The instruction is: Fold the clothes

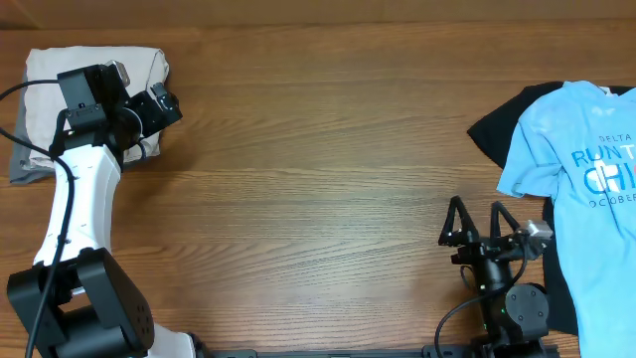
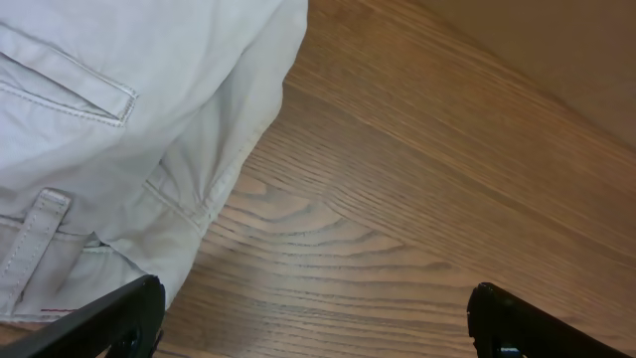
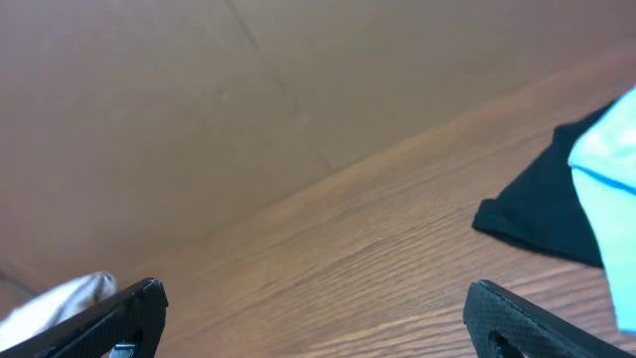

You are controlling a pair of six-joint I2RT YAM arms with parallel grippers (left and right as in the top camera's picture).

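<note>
The clothes, light beige trousers (image 1: 91, 66), lie folded in a pile at the table's far left corner. In the left wrist view the trousers (image 2: 119, 119) show a slit pocket and a belt loop. My left gripper (image 1: 161, 106) hovers at the pile's right edge, open, with the trousers' edge and bare wood between its fingers (image 2: 109, 318). The left gripper (image 2: 313, 320) holds nothing. My right gripper (image 1: 477, 211) stands open near the front right of the table, pointing away over bare wood. In its own view the right gripper (image 3: 313, 318) is empty.
A light blue printed T-shirt (image 1: 581, 164) lies on a black garment (image 1: 502, 124) at the right edge. The black garment (image 3: 537, 214) shows right of my right gripper. A grey cloth (image 1: 22, 164) peeks from under the beige pile. The wooden table (image 1: 318, 169) spans between the two piles.
</note>
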